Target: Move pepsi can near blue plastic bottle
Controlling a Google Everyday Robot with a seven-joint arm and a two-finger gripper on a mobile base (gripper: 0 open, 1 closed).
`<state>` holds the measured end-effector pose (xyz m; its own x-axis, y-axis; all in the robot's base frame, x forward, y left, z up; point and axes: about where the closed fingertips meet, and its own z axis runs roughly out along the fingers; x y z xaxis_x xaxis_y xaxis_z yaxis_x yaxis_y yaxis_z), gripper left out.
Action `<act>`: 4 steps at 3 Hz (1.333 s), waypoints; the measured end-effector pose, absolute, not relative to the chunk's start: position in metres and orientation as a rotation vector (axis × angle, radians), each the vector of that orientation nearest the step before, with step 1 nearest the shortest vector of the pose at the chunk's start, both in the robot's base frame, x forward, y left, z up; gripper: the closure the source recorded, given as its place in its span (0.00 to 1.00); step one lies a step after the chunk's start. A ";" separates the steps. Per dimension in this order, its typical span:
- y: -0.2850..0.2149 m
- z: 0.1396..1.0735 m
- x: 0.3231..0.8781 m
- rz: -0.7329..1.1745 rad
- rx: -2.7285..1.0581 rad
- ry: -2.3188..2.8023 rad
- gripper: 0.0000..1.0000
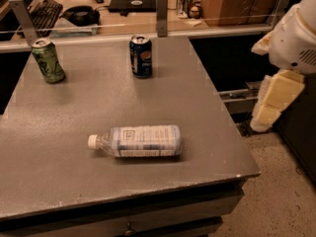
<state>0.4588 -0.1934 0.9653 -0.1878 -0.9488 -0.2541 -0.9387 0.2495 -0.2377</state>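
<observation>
The pepsi can (141,57), dark blue with a silver top, stands upright at the back middle of the grey table (197,132). The blue plastic bottle (136,141), clear with a white cap and a pale blue label, lies on its side near the table's front, cap pointing left. My gripper (274,105) hangs off the table's right edge, above the floor, pointing down. It holds nothing and is well to the right of both the can and the bottle.
A green can (48,60) stands upright at the table's back left. A rail with metal posts (162,14) runs along the back edge, with a desk, keyboard and headphones behind it. The floor lies to the right of the table.
</observation>
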 end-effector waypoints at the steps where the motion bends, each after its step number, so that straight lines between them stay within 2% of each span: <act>1: -0.155 0.954 0.502 0.039 -1.720 2.117 0.00; 4: -0.071 0.951 0.654 0.274 -1.506 1.857 0.00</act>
